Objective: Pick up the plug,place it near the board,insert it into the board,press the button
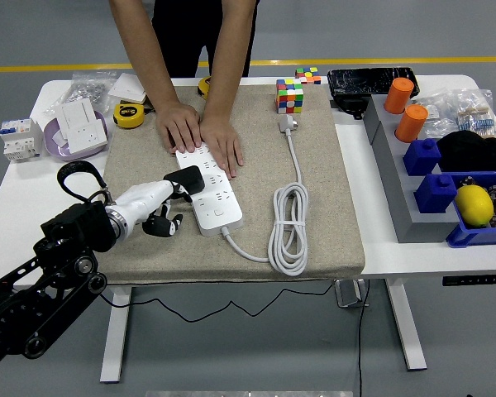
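A white power strip (212,198) lies on the beige mat (314,182). A black plug (186,179) sits tilted on the strip's left edge, and its black cable trails off to the left. My left hand (169,205) comes in from the lower left. Its upper fingers are at the plug's left end and its lower fingers (165,225) are curled on the mat beside the strip. A person's two hands (202,132) press flat on the strip's far end. The strip's button (219,212) shows near its near end.
The strip's white cable (288,227) lies coiled to the right, ending in a plug (288,124) by a colour cube (289,95). A tape measure (131,114) and a white socket (78,124) lie at the far left. Grey and blue bins (430,178) stand at the right.
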